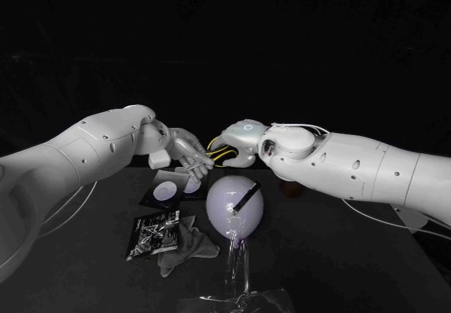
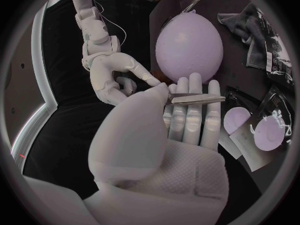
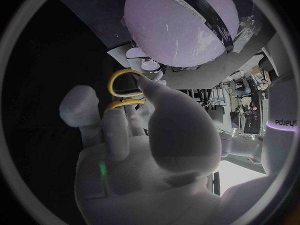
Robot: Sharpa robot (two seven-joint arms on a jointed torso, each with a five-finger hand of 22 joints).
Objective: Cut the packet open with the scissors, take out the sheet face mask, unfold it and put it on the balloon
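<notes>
- Pinching the silver blades of the yellow-handled steel scissors (image 2: pixel 197 99) between thumb and fingers, the left hand (image 1: pixel 188 155) meets the right hand (image 1: pixel 240 139), whose fingers grasp the yellow loops.
- Both hands hold the scissors between them, at 12 o'clock from the pale lilac oval balloon (image 1: pixel 233 203) on the black table (image 1: pixel 338 261).
- The black printed foil packet (image 1: pixel 153 235) lies at 8 o'clock from the balloon, beside a crumpled grey cloth (image 1: pixel 185 253).
- At 10 o'clock, two clear-filmed black trays (image 1: pixel 152 199) each hold a pale round disc (image 1: pixel 166 190).

Packet (image 1: pixel 155 235) and cloth (image 1: pixel 185 252) left of balloon (image 1: pixel 225 203)
</notes>
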